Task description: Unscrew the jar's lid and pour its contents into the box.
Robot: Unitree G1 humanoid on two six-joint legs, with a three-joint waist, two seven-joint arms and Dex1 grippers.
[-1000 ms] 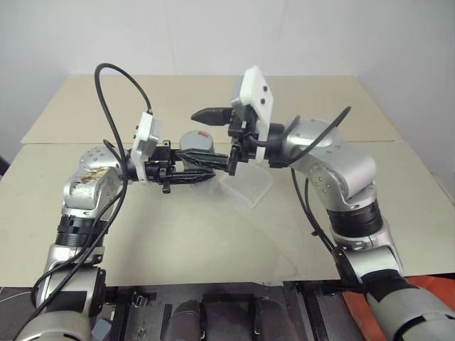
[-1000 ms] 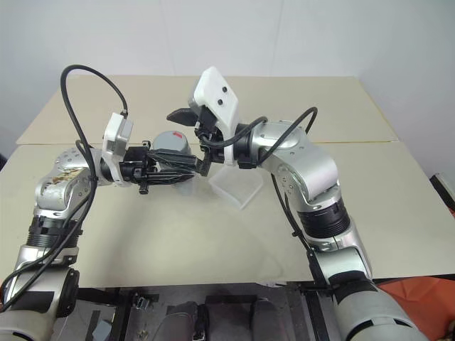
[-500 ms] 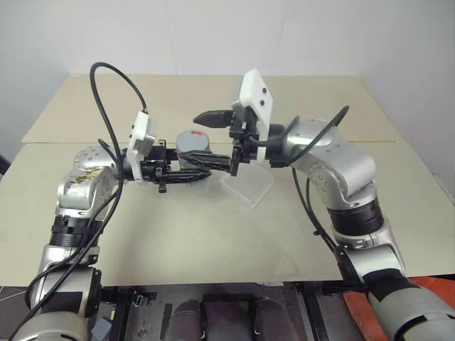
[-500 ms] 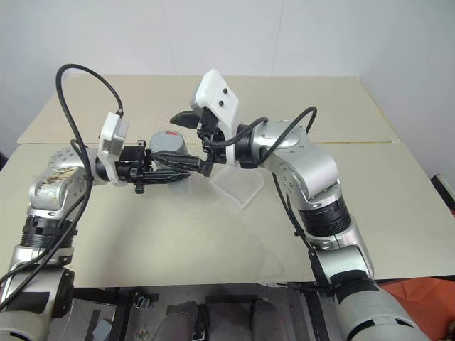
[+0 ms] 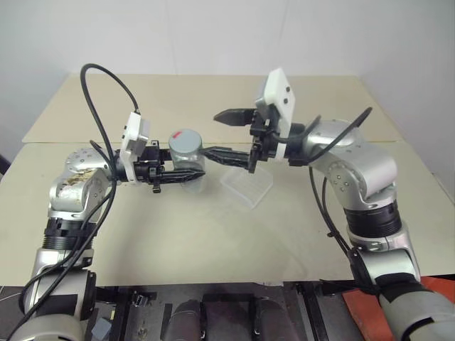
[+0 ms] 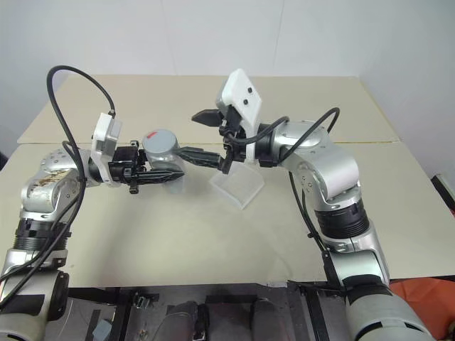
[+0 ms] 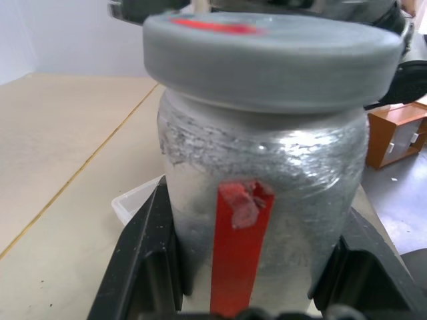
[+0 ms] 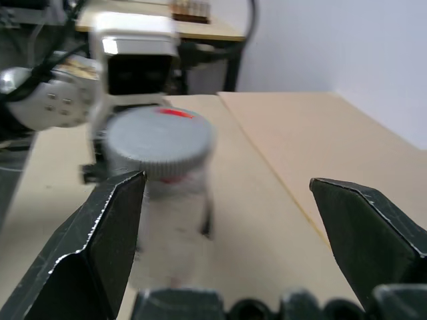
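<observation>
My left gripper (image 5: 190, 166) is shut on the jar (image 5: 188, 160) and holds it upright above the table, its fingers (image 7: 143, 261) clamping the jar's sides. The grey lid (image 5: 185, 141) with its red mark sits on the jar (image 7: 263, 193), which has a red strip down its side. The contents are hidden. My right gripper (image 5: 210, 133) stands open just right of the lid (image 8: 160, 140), level with it and apart from it. The clear box (image 5: 248, 186) lies on the table below the right gripper.
The beige table (image 5: 178, 241) stretches around the box, with a second tabletop (image 5: 178, 92) joined behind it. A white wall stands at the back. An orange-brown crate (image 7: 393, 133) sits off the table's near right corner.
My right gripper, open, has drawn back to the right from around the lid. The lid stays on the jar. The left gripper with the jar has barely moved.
</observation>
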